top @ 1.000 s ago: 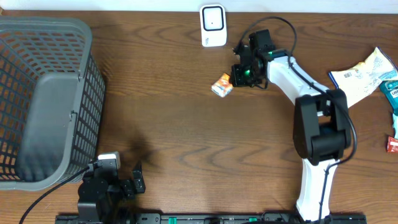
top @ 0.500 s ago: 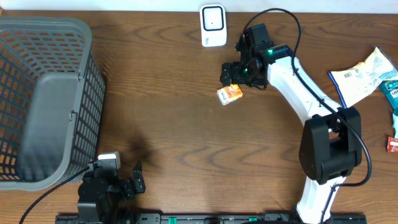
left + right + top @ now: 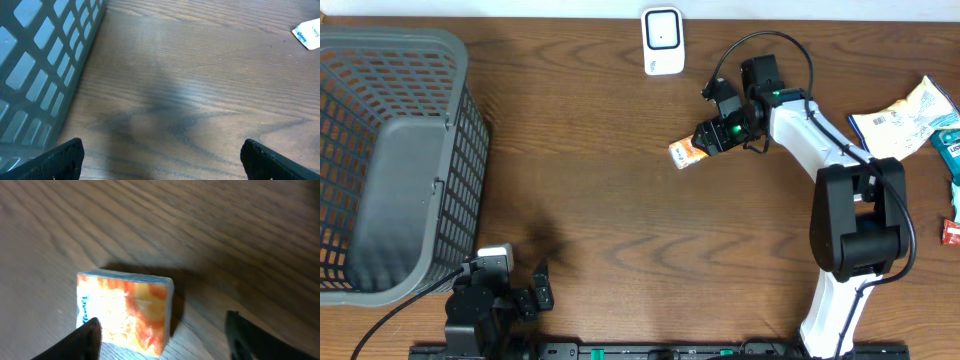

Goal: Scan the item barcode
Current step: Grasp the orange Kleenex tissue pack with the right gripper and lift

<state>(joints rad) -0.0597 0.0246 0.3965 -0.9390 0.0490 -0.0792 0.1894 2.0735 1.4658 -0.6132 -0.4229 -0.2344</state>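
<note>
near the bench's (image 3: pixel 580 200) far edge, right tool (image 3: pixel 710 138) hangs wide over the orange packet (image 3: pixel 688 152); straddle it squarely, close on its sides, then lift toward the white scanner (image 3: pixel 662 40).

Just a dark brown wooden table (image 3: pixel 620 220) with heavy wavy grain, filling pretty much every view. Thin pale strip (image 3: pixel 520 8) past the far edge up top, can't tell if wall or not. Soft even light, only one faint blurry shadow (image 3: pixel 545 245) near the front edge.
</note>
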